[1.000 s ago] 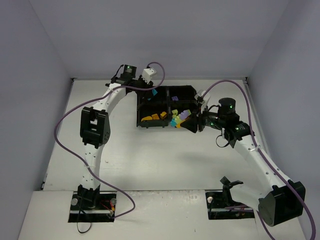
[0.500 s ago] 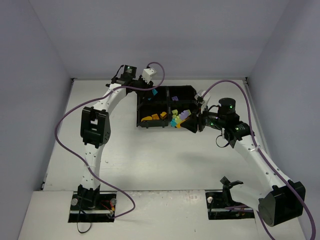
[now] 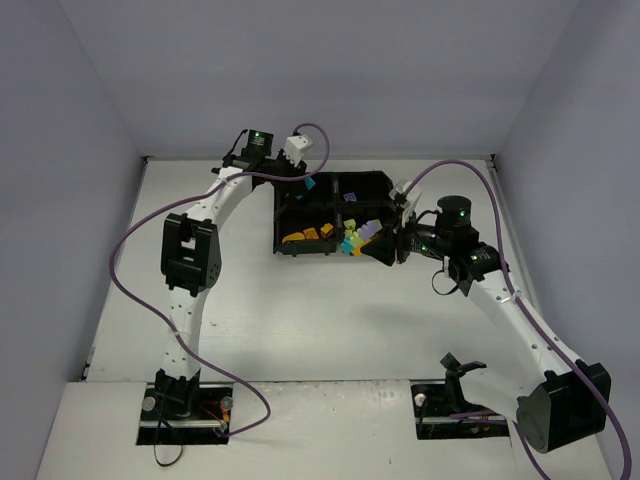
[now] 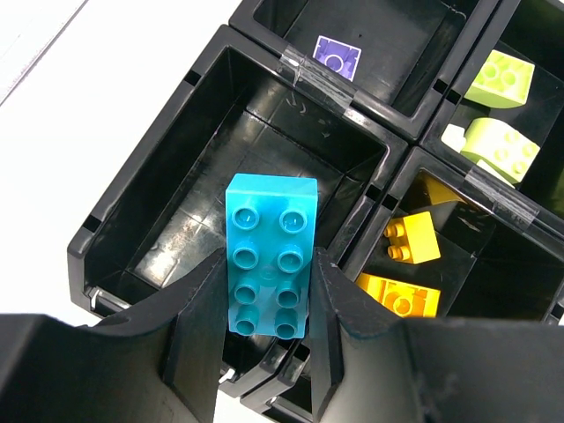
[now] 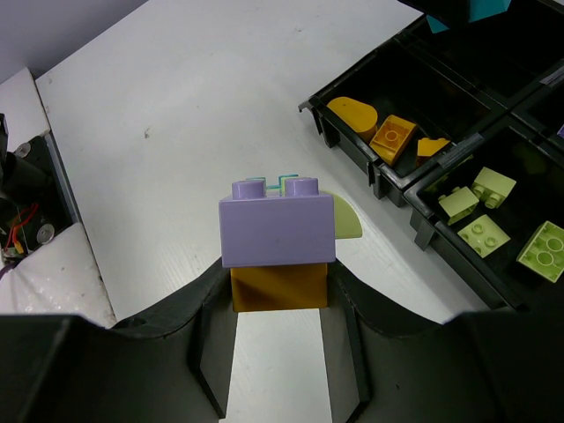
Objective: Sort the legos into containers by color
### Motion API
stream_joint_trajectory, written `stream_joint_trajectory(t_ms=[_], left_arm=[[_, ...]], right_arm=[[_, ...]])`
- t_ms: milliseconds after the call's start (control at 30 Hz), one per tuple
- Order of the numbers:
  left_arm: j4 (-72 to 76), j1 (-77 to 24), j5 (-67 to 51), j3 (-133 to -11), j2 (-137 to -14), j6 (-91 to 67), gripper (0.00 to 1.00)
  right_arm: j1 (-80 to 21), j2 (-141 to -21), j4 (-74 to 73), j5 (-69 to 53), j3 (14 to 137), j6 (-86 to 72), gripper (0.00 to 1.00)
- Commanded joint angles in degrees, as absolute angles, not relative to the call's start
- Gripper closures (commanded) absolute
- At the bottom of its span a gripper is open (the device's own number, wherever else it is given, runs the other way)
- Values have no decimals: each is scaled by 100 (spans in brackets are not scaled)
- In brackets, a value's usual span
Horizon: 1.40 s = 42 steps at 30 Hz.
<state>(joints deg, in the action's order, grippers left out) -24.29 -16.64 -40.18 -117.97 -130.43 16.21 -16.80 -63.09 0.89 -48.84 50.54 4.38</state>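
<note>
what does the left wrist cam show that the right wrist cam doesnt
Only the left wrist: the left end effector gripping a cyan brick over a compartment with no bricks showing, and a purple square in the next one. Only the right wrist: the right end effector gripping a purple-topped stack against the white table. Both: the tray's orange bricks and lime bricks.

Bright, even overhead light; soft shadows on the white surface [image 3: 300,330]; glare inside the black tray [image 4: 145,167]; near jaws blurred.
</note>
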Motion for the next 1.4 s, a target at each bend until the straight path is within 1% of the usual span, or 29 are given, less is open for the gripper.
stream_joint_trajectory(t_ms=[0, 67, 200, 333, 567, 733, 833, 867, 933, 967, 1067, 1133, 1233, 1267, 1300, 1367], left_arm=[[-2136, -1617, -4078, -11988, -12779, 1573, 81], [-2127, -1608, -4078, -11997, -12788, 1556, 79], [-2092, -1608, -4061, -11997, -12762, 1538, 60], [-2083, -1617, -4061, -11971, -12735, 1538, 51], [-1891, -1617, -4087, -11848, -12586, 1372, 49], [-1767, -1617, -4438, -11409, -11981, 1204, 48], [-1705, -1608, -4929, -10865, -11410, 1169, 48], [-1635, -1617, -5253, -10515, -11260, 1143, 48], [-1626, -1617, -5597, -10197, -10768, 1116, 48], [-1617, -1608, -5973, -10030, -10619, 1125, 47], [-1669, -1643, -6494, -9432, -9908, 1142, 47], [-1880, -1696, -6784, -9098, -9660, 1326, 47], [-2223, -1810, -6917, -8702, -9212, 1573, 47], [-2058, -1985, -6673, -8344, -8732, 1347, 46], [-2057, -1986, -6671, -8341, -8728, 1345, 46], [-1610, -2213, -6120, -7851, -8300, 1005, 42]], right_arm=[[-1661, -6126, 387, -4948, 5071, 457, 100], [-1661, -6100, 387, -4939, 5054, 457, 100], [-1661, -6091, 387, -4948, 5019, 457, 100], [-1661, -6143, 387, -4957, 5062, 457, 100], [-1661, -6152, 395, -5001, 5080, 457, 100], [-1661, -6222, 431, -5106, 5141, 510, 100], [-1661, -6337, 448, -5290, 5247, 632, 100], [-1661, -6372, 457, -5352, 5282, 676, 100], [-1652, -6503, 457, -5554, 5405, 791, 100], [-1652, -6556, 457, -5633, 5440, 817, 100], [-1626, -6785, 448, -6107, 5616, 931, 100], [-1617, -6917, 440, -6458, 5756, 993, 100], [-1608, -7075, 448, -6705, 5906, 1028, 100], [-1608, -7206, 457, -6689, 6002, 950, 100], [-1608, -7233, 457, -6688, 6003, 949, 100], [-1617, -7303, 475, -6558, 6082, 809, 100]])
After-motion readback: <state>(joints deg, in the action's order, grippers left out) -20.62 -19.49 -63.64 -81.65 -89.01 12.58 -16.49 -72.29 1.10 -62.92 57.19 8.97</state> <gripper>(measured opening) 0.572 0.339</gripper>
